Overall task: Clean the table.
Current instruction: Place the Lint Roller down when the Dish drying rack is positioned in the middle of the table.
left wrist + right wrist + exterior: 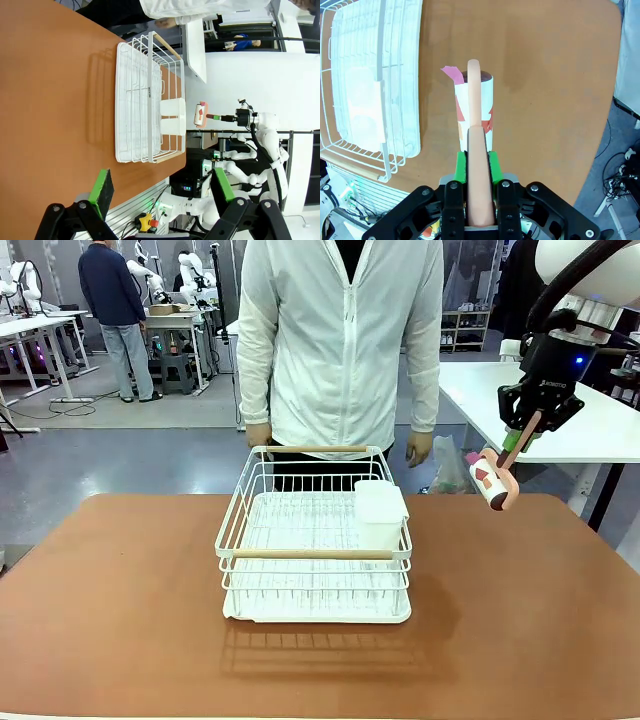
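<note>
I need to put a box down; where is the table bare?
The table is bare left of the dish rack, right of it under the lint roller in the right gripper, and along the near edge. The middle is crowded.

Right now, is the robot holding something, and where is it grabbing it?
Yes. The right gripper is shut on the pink handle of a lint roller, above the table. The left gripper is open and holds nothing.

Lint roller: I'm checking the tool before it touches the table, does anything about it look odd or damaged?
Yes. In the right wrist view the lint roller, clamped by its handle in the right gripper, has a pink sheet corner peeled up and sticking out at its far end. It hangs in the air above the table.
</note>
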You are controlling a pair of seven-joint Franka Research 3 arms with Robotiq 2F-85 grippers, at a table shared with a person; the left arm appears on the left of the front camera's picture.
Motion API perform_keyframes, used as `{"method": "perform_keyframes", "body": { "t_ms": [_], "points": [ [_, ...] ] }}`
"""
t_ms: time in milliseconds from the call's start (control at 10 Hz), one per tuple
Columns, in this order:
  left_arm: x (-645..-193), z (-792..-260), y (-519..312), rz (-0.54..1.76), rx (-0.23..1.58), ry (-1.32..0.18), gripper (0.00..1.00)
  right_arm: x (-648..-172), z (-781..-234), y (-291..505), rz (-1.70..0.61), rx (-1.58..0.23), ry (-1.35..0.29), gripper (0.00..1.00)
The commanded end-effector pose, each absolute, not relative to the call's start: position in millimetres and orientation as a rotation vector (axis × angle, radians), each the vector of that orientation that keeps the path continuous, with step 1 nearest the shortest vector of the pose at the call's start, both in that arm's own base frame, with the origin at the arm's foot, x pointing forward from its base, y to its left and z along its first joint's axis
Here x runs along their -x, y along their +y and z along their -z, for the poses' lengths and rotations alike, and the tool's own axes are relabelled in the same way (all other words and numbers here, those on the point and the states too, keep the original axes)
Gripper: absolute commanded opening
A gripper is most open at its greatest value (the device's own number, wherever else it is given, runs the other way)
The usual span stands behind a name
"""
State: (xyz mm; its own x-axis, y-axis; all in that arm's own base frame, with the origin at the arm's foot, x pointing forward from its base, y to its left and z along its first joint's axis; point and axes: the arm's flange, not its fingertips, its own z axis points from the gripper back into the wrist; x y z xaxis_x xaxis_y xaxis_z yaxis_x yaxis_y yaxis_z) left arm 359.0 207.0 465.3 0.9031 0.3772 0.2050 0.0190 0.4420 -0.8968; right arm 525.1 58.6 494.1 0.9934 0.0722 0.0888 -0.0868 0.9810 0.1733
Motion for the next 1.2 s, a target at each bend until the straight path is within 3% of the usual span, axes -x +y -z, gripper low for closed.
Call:
{"method": "perform_keyframes", "body": {
  "t_ms": [0,600,800,1000,1100],
  "points": [
    [-356,-466,209,-0.213,1.108,-0.41,1.0,-523,-497,61,-0.085,-0.178,-0.081,0.21],
    [-356,-466,209,-0.213,1.108,-0.41,1.0,-525,-494,59,-0.08,-0.178,-0.082,0.21],
    [-356,-466,209,-0.213,1.108,-0.41,1.0,-557,-496,60,0.516,-0.272,-0.037,0.21],
    [-356,-466,209,-0.213,1.108,-0.41,1.0,-556,-482,58,0.898,-0.245,0.087,0.21],
    [-356,-466,209,-0.213,1.108,-0.41,1.0,-559,-477,60,1.109,-0.364,0.112,0.21]
  ]
}}
